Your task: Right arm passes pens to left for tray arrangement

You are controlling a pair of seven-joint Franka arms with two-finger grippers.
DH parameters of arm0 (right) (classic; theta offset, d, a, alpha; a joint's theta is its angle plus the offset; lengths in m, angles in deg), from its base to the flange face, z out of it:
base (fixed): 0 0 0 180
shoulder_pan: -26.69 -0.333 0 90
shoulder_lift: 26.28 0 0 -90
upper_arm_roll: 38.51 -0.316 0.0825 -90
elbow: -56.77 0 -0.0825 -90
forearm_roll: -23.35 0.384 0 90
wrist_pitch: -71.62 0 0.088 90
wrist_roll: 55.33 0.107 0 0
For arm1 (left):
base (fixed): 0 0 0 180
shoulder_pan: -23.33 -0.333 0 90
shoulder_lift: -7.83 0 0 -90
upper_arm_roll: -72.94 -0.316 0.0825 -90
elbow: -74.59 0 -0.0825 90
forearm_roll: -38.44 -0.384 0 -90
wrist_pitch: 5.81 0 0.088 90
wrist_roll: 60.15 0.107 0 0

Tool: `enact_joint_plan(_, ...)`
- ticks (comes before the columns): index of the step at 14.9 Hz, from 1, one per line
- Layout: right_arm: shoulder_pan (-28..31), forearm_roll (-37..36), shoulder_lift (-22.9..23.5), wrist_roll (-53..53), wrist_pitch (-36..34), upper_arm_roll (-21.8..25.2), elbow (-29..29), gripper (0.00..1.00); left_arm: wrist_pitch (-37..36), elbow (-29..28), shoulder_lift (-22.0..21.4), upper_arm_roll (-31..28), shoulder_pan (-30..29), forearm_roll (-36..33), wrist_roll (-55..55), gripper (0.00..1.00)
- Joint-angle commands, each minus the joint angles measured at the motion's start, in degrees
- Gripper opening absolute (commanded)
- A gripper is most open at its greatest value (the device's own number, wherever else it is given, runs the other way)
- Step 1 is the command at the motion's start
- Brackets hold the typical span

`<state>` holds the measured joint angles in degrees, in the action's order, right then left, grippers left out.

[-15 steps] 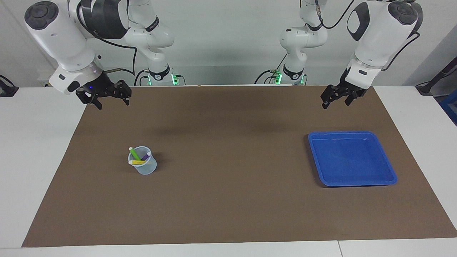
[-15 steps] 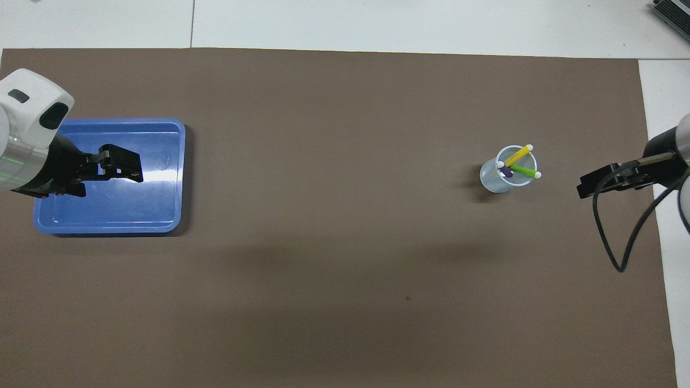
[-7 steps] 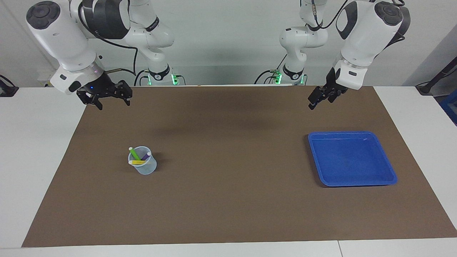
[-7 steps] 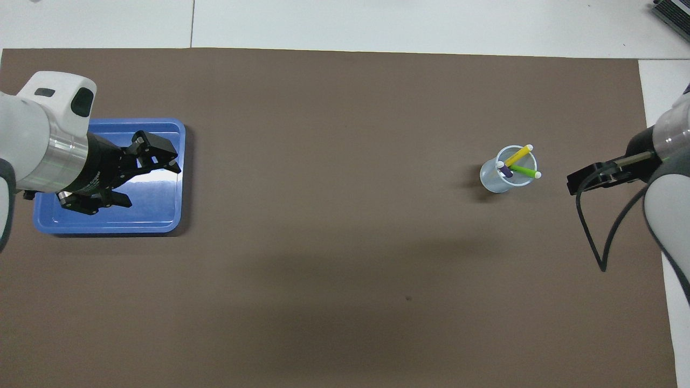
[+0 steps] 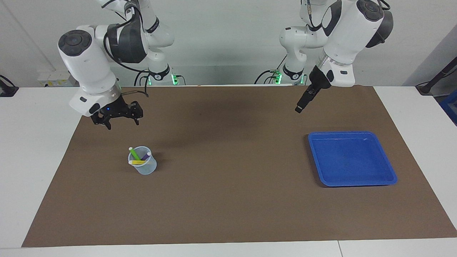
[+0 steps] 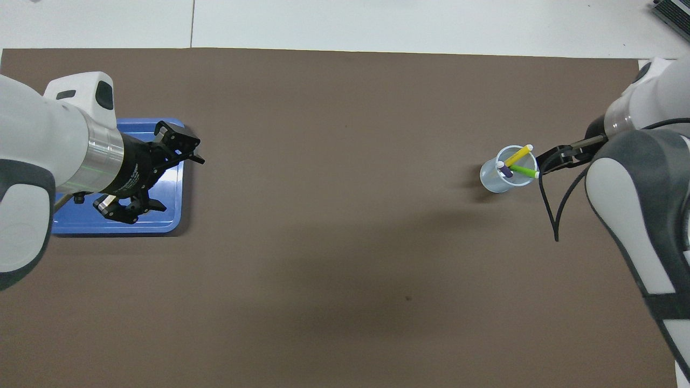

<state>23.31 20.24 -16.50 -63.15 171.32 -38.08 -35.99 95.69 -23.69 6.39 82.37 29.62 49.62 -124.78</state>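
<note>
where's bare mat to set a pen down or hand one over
The wide stretch of brown mat between the cup and the tray is bare, as is the strip farther from the robots. The tray holds nothing. The cup is crowded with all three pens. The right gripper hangs near the cup; the left gripper hangs near the tray.

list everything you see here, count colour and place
pens: 3, purple, green, yellow, standing in the cup
cup: 1, translucent bluish, on the mat toward the right arm's end
tray: 1, bright blue, nothing in it, on the mat toward the left arm's end
mat: 1, brown, covering most of the table
table: 1, white
right tool: 1, black, open, raised over the mat beside the cup
left tool: 1, black, open, raised over the mat at the tray's edge
</note>
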Motion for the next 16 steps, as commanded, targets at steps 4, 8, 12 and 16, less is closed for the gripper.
enact_joint_plan(4,-0.7,4.3,3.3,2.8,4.3,-0.4,-0.3,1.0,4.1,-2.5,-1.5,-0.6,2.0,4.8,-8.6,1.0)
enact_joint_plan(8,-1.5,4.5,5.9,4.5,7.4,-0.4,-0.4,1.0,10.2,-5.2,-1.9,-0.6,2.8,8.1,-15.1,1.0)
enact_joint_plan(12,-2.8,4.3,7.8,6.4,9.7,-0.4,-0.7,1.0,19.7,-11.0,-3.7,-0.6,5.7,9.2,-20.8,1.0)
enact_joint_plan(16,-3.8,2.2,9.6,7.6,10.5,-0.3,-0.8,0.98,26.8,-12.9,-3.9,-0.5,9.9,9.8,-30.0,1.0)
